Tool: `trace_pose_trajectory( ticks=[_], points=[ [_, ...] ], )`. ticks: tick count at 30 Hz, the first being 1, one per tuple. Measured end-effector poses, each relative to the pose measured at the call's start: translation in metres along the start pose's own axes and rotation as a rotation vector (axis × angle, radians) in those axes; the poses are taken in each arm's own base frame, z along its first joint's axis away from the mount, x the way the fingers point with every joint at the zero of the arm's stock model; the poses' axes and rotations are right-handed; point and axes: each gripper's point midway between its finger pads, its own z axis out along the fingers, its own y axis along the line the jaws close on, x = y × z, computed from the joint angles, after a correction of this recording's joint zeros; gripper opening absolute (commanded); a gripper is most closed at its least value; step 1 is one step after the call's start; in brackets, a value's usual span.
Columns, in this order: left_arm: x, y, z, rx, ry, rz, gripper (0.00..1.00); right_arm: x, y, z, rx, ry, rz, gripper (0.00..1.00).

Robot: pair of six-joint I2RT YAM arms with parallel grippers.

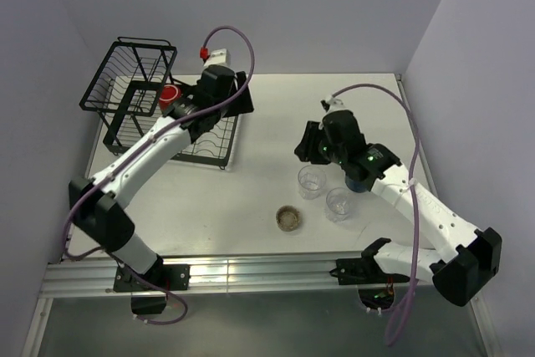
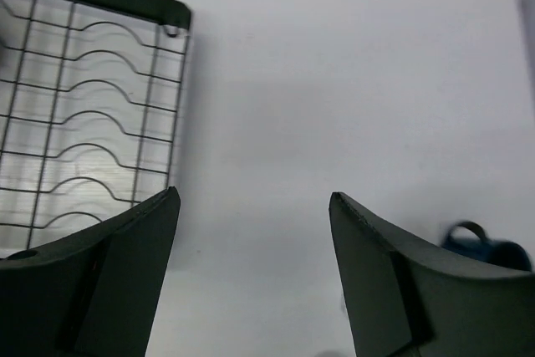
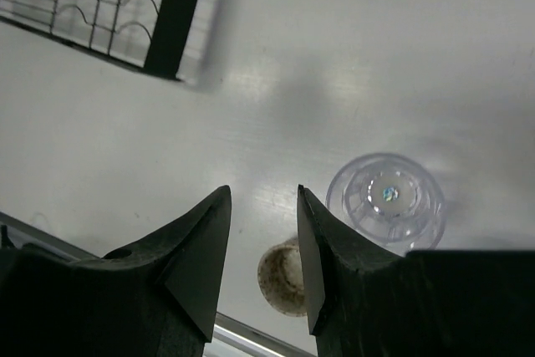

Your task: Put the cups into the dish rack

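At the far left you have 1 black wire dish rack (image 1: 125, 110), its raised basket tier at the back and its flat gridded tray toward you. 1 red mug (image 1: 170, 95) sits in the rack, opening down, just beside the basket.

Your left gripper (image 1: 236, 99) hangs over the tray's right edge. In its wrist view the fingers (image 2: 125, 273) are spread wide with nothing between them, only bare table below.

Nearer you, at mid-table, 1 small round tan dish (image 1: 289, 218) lies alone. Just right of it stand 2 clear glass tumblers, 1 (image 1: 312, 180) farther back and 1 (image 1: 338, 203) closer to you, near each other but not touching.

Your right gripper (image 1: 308, 145) hovers just behind the farther tumbler. Its wrist view shows the fingers (image 3: 201, 257) parted by only a narrow gap and holding nothing.

1 dark blue mug (image 1: 359, 183) stands on the table beside the tumblers, partly hidden under your right arm. That makes 3 cups outside the rack.
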Motion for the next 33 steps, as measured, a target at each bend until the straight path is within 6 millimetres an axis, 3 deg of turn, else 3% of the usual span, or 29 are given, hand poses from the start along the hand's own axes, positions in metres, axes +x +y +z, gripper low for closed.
trace_pose_trajectory(
  ticks=[3,6,14,24,33],
  points=[
    [-0.008,-0.02,-0.033,0.1,-0.033,-0.025,0.8,0.03,0.002,0.004,0.03,0.048,-0.03,0.45],
    [-0.012,-0.024,-0.051,0.143,-0.052,-0.041,0.8,0.051,-0.001,0.01,0.076,0.088,-0.053,0.45],
    [-0.001,-0.017,-0.063,0.155,-0.037,-0.042,0.81,0.087,-0.004,0.032,0.184,0.151,-0.106,0.46],
    [-0.003,-0.012,-0.078,0.168,-0.056,-0.049,0.81,0.098,-0.023,0.037,0.319,0.143,-0.123,0.47],
    [0.001,-0.01,-0.077,0.163,-0.048,-0.046,0.81,0.104,-0.034,0.045,0.386,0.146,-0.132,0.48]
  ],
)
